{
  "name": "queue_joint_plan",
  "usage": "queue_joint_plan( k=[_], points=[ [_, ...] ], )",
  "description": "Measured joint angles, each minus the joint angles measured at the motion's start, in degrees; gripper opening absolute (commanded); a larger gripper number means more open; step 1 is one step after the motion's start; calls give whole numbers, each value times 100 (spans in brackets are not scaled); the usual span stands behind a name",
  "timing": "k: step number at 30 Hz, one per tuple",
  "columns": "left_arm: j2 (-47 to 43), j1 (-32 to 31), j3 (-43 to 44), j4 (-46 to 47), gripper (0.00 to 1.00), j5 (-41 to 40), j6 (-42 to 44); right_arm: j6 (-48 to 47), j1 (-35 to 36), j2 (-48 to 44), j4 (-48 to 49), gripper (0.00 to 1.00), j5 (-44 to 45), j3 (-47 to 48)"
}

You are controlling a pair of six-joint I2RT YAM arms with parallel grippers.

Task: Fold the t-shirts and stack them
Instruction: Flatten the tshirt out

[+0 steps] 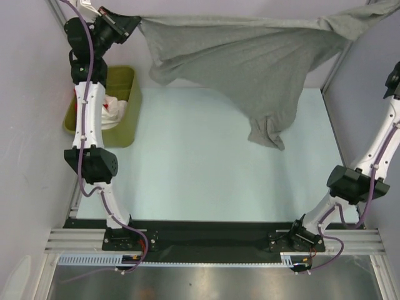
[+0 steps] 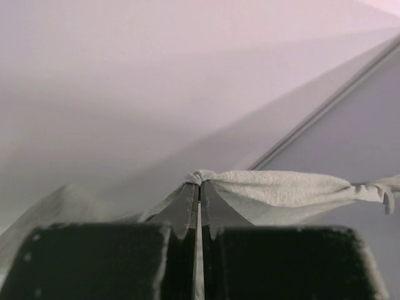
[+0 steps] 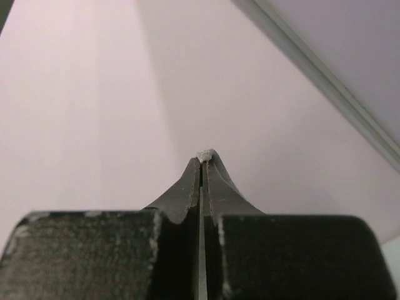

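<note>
Across the back of the cell, up in the air over the pale table, hangs the biggest item, the grey t-shirt. Its top edge is pulled taut from the far-left corner to the far-right corner. The body sags below that line. One bunched lobe droops at the left, and a longer twisted tail hangs right of centre w/ its tip low over the table; can't tell if it touches. Left arm rises along the left wall. Right arm bends up the right side & runs past the edge of the top view. Olive-green bin sits on the table at far left, partly behind the left arm, w/ white and red shirts crumpled inside it. Left gripper has its jaws pressed together w/ only a hairline slit between them. They pinch a bunched corner of the grey t-shirt at the tips, and from there the cloth runs off to the right as a rolled edge. The top view puts this grip at the shirt's upper-left corner, near the back wall. Right gripper is likewise clamped tight, w/ just a small pale-grey nub of cloth poking out at the very tips. It's outside the top view, where the shirt's right corner leads off toward it.
</note>
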Motion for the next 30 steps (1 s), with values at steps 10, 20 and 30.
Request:
queue_joint_plan(
  k=[10, 20, 30],
  points=[
    [-1980, -90, -3657, -538, 0, 549, 170, -999, 1147, -2962, -1270, 0, 822, -4197],
    [-3980, -109, -8524, -1943, 0, 396, 1080, -1394, 1504, -5340, -3735, 0, 1491, -8032],
    [-4951, 11, -9580, -3768, 54, -1161, 1384, -1757, 1386, -5724, -4872, 0, 1950, -8168]
  ],
)
